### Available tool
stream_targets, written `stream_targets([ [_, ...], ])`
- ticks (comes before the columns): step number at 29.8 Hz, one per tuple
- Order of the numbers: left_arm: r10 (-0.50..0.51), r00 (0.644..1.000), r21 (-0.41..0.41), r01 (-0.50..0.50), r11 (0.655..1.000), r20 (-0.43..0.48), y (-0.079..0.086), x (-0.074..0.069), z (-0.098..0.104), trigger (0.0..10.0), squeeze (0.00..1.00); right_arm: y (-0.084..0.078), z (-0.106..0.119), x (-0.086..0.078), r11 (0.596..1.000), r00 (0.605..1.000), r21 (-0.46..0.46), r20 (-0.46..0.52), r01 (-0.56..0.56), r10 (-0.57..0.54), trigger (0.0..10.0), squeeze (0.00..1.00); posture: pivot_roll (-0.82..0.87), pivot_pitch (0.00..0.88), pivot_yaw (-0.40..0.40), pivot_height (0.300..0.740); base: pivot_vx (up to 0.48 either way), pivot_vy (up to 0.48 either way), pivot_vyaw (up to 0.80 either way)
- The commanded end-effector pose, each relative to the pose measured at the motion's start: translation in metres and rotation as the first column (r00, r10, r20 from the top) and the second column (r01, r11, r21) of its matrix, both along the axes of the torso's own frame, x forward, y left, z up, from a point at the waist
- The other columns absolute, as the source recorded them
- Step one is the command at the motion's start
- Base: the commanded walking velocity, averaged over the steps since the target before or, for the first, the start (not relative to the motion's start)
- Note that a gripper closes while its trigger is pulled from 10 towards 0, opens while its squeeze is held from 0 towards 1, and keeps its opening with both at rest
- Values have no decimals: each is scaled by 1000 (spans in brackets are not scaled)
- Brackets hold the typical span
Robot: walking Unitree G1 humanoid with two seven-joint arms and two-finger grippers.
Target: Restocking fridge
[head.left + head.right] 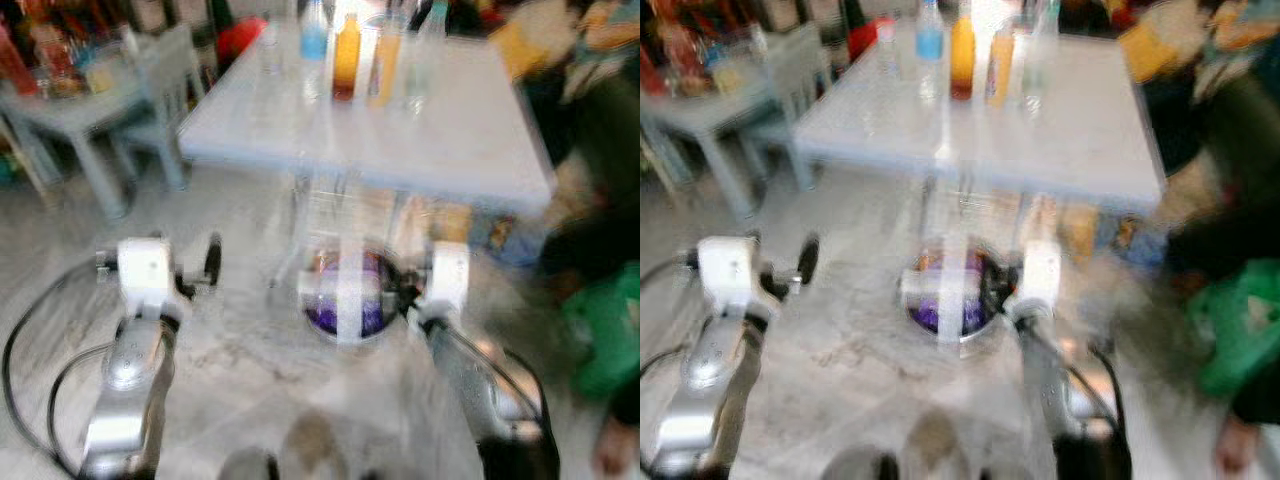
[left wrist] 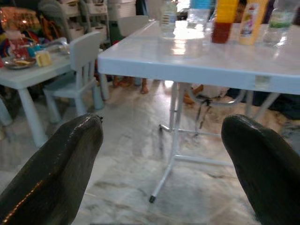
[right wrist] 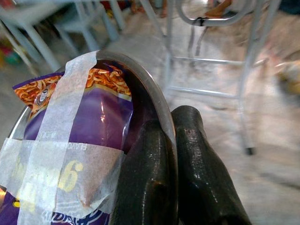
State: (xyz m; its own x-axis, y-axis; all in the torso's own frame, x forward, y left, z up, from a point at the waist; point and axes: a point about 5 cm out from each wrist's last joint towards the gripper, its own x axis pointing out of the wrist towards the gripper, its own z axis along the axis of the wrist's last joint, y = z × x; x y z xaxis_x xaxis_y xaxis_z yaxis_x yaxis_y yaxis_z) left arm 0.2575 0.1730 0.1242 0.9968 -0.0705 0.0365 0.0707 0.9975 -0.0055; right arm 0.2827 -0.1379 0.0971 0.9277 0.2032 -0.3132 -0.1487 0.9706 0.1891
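Gripping the rim of a round shiny metal bowl, right gripper: both black fingers pinched together on the bowl's edge, one inside, one outside. Bowl held just to that gripper's left, high over the pale marbled floor.
Contents of bowl: one purple noodle packet with orange print, strapped in by crossed strips of whitish tape.
Left gripper: fingers spread wide apart, holding nothing, level with the right one.
Ahead of both grippers: white folding table on metal legs, bearing clear, orange and yellow bottles along its far edge.
Beyond the left gripper: small pale-blue table and chair.
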Motion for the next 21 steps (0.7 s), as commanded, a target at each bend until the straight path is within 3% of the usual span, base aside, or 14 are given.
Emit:
stream_targets([
  [1,17,1000,22,-16,1000,-22,2,-4,-5,10000,0,6,11,2,999,997,5,63,-40,40,10000,0,48,110,-12,740,0,0,0],
  [6,8,999,57,-6,998,-31,-1,-7,-9,10000,0,-2,12,5,996,997,86,75,0,-6,10000,0,50,113,-13,740,0,0,0],
  [14,56,998,74,-54,996,-19,8,-3,-3,10000,0,2,23,2,985,990,171,138,-20,-4,10000,0,59,125,-8,740,0,0,800],
  [21,65,997,86,-63,994,-29,6,-6,-3,10000,0,2,21,-3,990,987,139,159,-37,14,10000,0,80,130,-38,740,0,0,800],
])
